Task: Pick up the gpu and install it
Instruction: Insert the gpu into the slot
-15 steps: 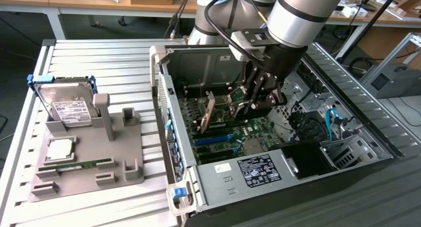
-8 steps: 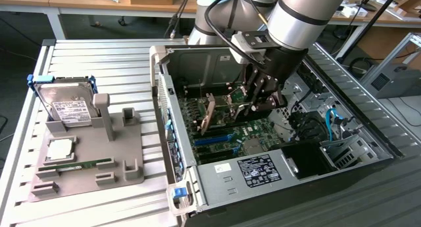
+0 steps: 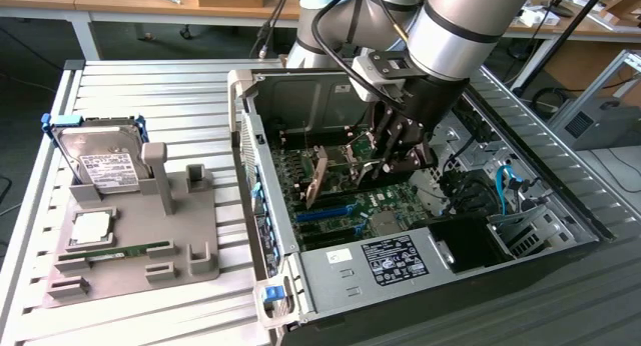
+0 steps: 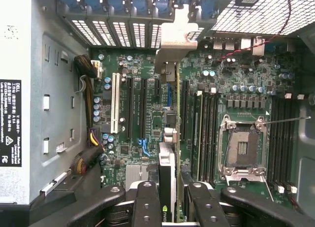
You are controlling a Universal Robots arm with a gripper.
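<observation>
Hard drive [image 3: 100, 162] upright in grey holder [image 3: 130, 241]; memory stick [image 3: 115, 251] flat; open computer case [image 3: 331, 271]

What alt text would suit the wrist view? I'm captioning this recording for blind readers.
The end effector holds the gpu edge-on above the motherboard inside an open computer case. The card's silver bracket reaches toward the blue slot latches, and an empty processor socket lies beside it.

Exterior view is looking down from high, some way off, taking in the open computer case [image 3: 421, 211] and grey table [image 3: 150, 83]. Wrist view is looking straight down, close, onto the motherboard [image 4: 162, 113]. Both are sharing the case interior.
</observation>
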